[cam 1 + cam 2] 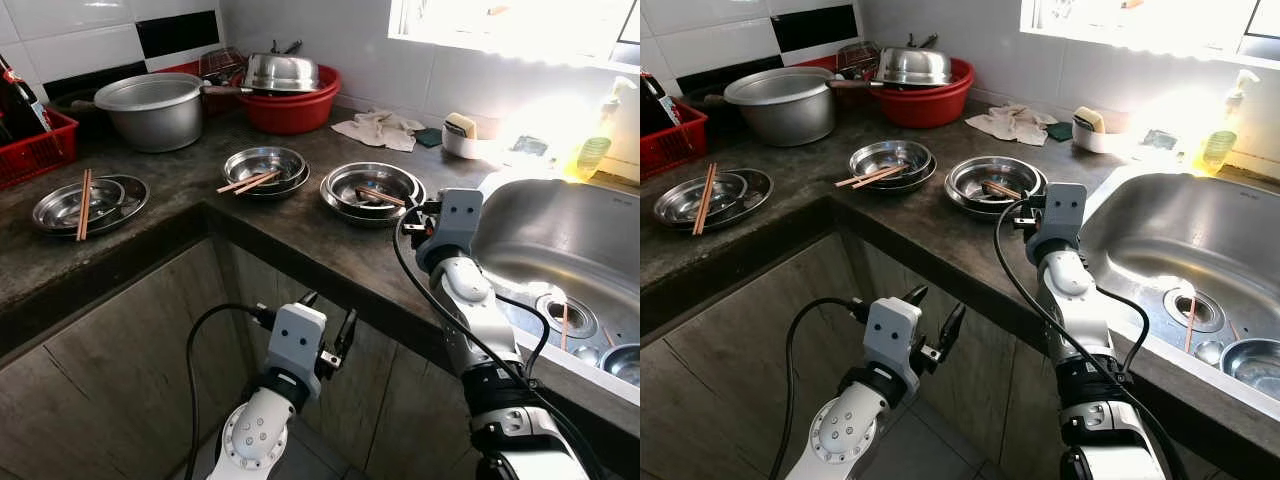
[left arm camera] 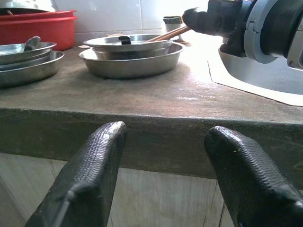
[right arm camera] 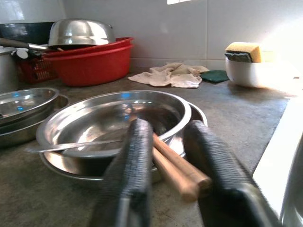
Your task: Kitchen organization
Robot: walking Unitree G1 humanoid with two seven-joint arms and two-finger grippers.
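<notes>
Right end effector (image 3: 163, 182) grips round wooden chopsticks (image 3: 176, 164) over steel bowl (image 3: 102, 118)

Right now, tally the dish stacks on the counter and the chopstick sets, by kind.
Steel dish stacks on the counter: 3 (left, middle, right)
Chopstick sets on those stacks: 3 (left, middle, right, between the right gripper fingers)
Chopsticks in the sink: 2
Total: 8
</notes>
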